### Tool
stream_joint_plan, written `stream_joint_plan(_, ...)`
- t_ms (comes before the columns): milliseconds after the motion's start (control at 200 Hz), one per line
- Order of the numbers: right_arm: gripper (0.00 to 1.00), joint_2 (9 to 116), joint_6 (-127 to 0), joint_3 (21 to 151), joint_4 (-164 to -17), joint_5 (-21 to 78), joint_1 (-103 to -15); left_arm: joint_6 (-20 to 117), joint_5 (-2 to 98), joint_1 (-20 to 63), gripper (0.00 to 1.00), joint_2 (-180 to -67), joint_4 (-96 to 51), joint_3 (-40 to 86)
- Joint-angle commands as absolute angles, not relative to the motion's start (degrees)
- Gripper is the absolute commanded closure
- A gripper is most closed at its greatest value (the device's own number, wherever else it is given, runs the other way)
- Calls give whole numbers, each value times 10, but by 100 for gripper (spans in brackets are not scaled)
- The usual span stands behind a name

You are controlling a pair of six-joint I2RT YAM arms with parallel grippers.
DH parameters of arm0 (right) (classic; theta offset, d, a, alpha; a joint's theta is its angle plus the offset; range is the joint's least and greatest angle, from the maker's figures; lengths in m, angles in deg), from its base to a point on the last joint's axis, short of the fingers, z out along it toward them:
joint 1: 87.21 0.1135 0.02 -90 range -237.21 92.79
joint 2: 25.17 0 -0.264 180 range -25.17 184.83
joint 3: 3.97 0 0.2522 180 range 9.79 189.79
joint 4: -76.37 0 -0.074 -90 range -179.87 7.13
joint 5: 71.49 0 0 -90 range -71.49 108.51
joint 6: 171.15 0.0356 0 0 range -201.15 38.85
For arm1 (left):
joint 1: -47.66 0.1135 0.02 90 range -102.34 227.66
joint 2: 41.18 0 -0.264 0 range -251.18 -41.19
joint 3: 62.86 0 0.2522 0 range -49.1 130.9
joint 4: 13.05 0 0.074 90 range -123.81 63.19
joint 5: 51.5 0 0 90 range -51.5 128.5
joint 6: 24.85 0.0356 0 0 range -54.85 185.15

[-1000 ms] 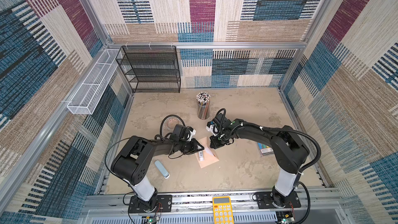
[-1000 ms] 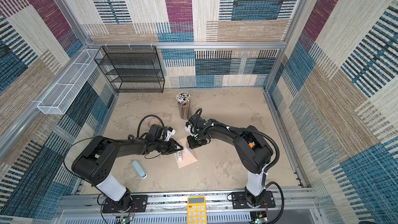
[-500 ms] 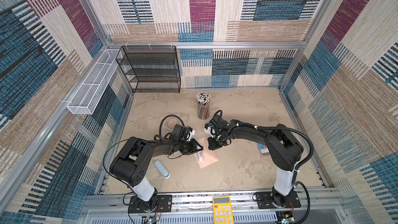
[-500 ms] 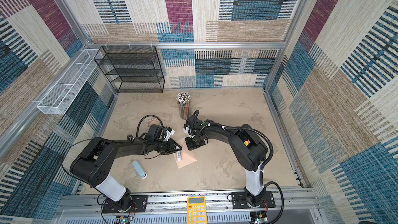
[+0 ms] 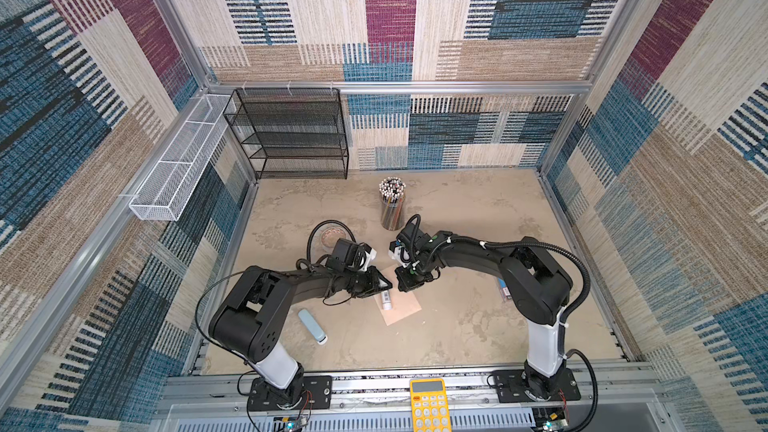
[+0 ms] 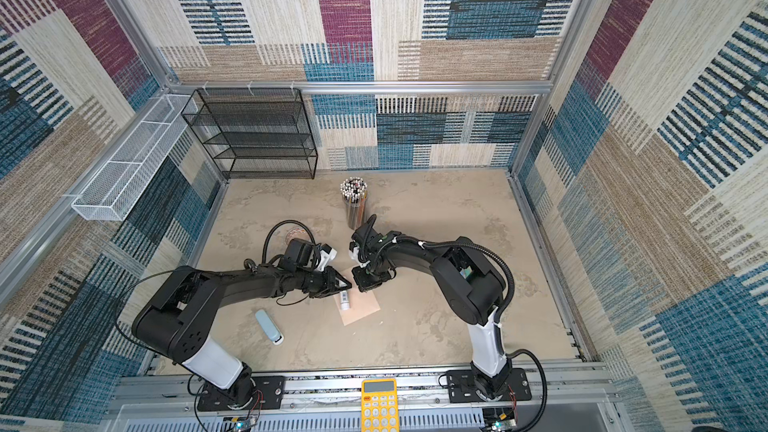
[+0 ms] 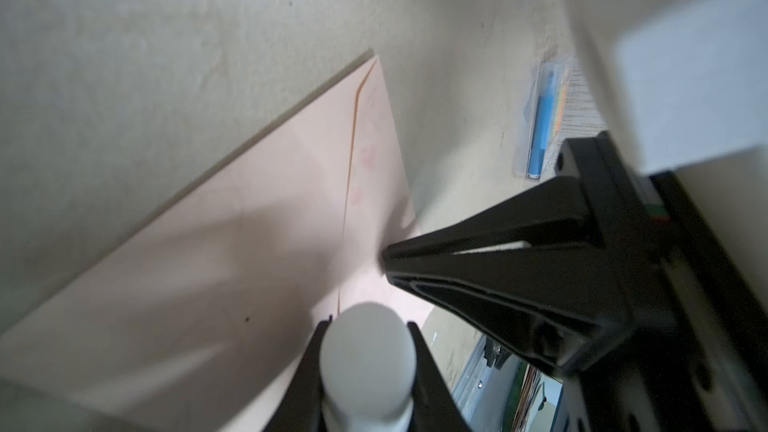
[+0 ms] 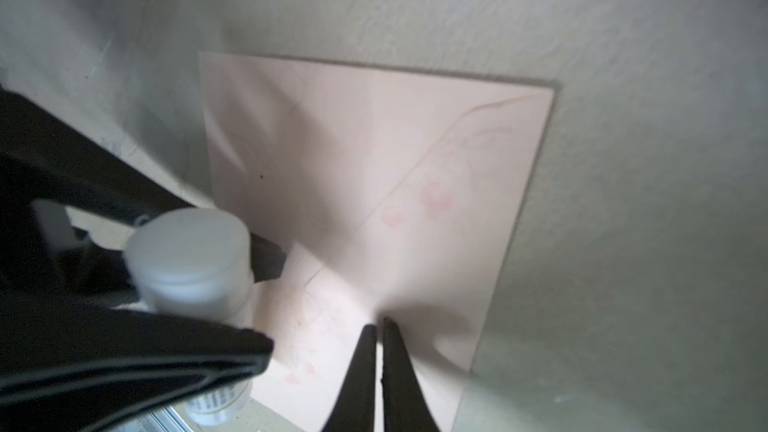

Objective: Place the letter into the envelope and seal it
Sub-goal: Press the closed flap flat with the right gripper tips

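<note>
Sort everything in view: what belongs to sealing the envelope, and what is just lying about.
Job in hand:
envelope; white glue stick, held in the left pincer; right pincer, shut, tips at the envelope.

Lying about:
pencil cup; black mesh rack; white wire basket; yellow calculator; pale blue case; packaged blue pen.

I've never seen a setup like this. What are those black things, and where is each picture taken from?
Two black robot arms work over a sandy table. Two pictures look down from overhead, nearly alike; two come from cameras on the arms' wrists. A peach envelope lies flat between them. The left hand grips a white tube, maybe glue, over it; the right hand is shut, tips at the envelope. Nearby are a pencil cup and a pale blue case; a yellow calculator sits on the front rail.
</note>
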State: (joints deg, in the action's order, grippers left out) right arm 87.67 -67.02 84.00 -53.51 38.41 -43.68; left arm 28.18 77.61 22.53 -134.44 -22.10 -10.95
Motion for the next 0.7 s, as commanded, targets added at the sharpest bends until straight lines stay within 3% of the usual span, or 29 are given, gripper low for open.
stream_joint_plan(0,90,888,-669,842,-522,361,-434,301,773,229,100,-1333,-239,-104)
stream_joint_plan(311,90,898,-667,858,-497,344,-431,321,758,250,100,-1274,-286,-108)
stream_joint_plan(696,90,918,-656,897,-440,295,-419,303,773,263,100,-1313,-240,-139)
